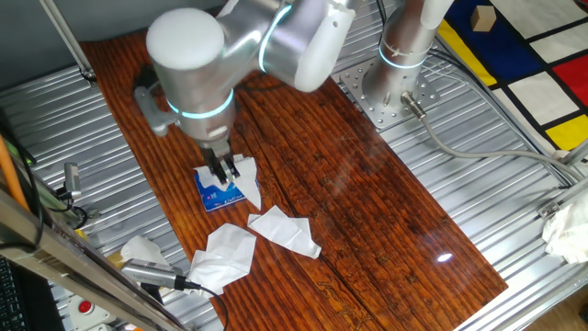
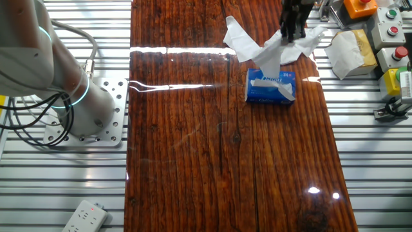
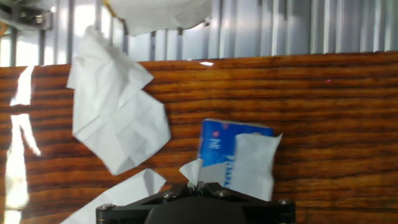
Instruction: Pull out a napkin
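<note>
The small blue tissue pack [image 1: 217,195] lies on the wooden table [image 1: 367,221], and shows in the other fixed view [image 2: 270,89] and the hand view [image 3: 221,144]. My gripper [image 1: 223,172] hangs just above the pack, shut on the top of the white napkin [image 2: 270,57]. The napkin stretches up from the pack's slot to the jaws [image 2: 291,31]. In the hand view the jaws [image 3: 198,185] pinch a white corner of the napkin [image 3: 190,171], and more of the sheet drapes over the pack's right side.
Loose white tissues lie near the pack [image 1: 283,230] [image 1: 223,255] [image 3: 115,115]. A crumpled tissue [image 2: 346,51] and button boxes [image 2: 386,26] sit on the metal slats beside the table. The robot base [image 1: 395,74] stands beside the table.
</note>
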You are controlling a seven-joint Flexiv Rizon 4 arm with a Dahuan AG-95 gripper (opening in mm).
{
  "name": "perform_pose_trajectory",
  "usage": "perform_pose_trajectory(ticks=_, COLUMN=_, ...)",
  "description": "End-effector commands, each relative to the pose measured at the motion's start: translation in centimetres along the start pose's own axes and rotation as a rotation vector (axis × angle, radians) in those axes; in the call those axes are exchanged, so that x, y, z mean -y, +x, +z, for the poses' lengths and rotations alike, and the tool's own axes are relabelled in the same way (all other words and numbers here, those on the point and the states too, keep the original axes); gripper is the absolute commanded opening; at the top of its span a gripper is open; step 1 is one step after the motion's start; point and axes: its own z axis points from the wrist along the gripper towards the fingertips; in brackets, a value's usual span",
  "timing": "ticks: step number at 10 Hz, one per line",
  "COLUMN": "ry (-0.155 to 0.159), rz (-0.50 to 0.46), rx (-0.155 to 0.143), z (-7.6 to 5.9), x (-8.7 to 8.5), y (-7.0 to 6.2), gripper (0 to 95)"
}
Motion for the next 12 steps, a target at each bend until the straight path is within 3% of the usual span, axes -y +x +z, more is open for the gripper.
perform_pose_trajectory(ticks=1, ry=-0.005, rz=-0.069, rx=-0.037, z=-0.6, x=1.6, y=0.1, gripper=0.0)
perform_pose_trajectory(ticks=3, ry=-0.055, rz=-0.023, rx=-0.018, z=-0.4, x=1.0, y=-0.2, gripper=0.0)
perform_pose_trajectory(ticks=4, ry=-0.062, rz=-0.009, rx=-0.014, z=-0.2, x=0.6, y=-0.5, gripper=0.0)
perform_pose_trajectory(ticks=8, ry=-0.055, rz=0.085, rx=0.007, z=0.7, x=-3.7, y=-3.0, gripper=0.0)
perform_pose_trajectory(ticks=12, ry=-0.055, rz=0.13, rx=0.021, z=1.1, x=-5.8, y=-3.5, gripper=0.0)
